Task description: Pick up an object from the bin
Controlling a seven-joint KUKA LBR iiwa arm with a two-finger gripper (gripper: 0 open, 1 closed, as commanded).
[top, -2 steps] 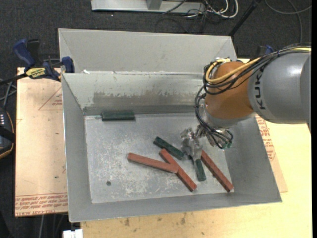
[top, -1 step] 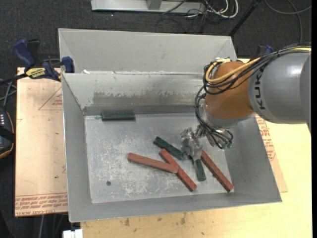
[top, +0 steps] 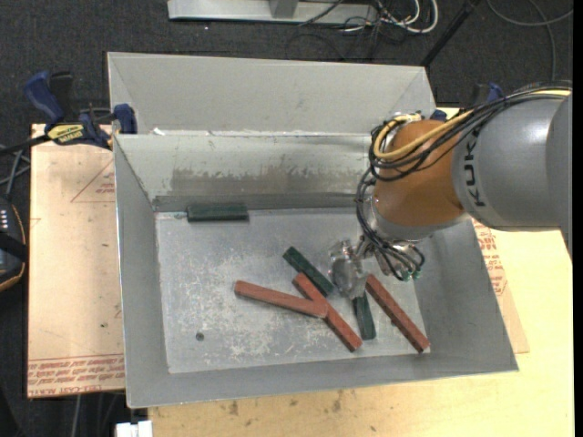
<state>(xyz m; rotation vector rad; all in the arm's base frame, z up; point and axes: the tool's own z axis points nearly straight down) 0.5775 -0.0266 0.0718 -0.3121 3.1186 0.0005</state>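
Note:
My gripper reaches down into the right middle of the bin, under the orange wrist cover. Its metal fingers stand right over a small cluster of sticks. A dark green stick lies slanted just to its left. A second dark green stick lies just below it, running toward the front. A red-brown stick crosses under the gripper on a slant, and another red-brown stick lies to the right of it. Nothing visibly sits between the fingers.
A long red-brown stick lies flat toward the bin's middle. A dark green stick rests against the back wall at the left. The front-left part of the floor is bare metal.

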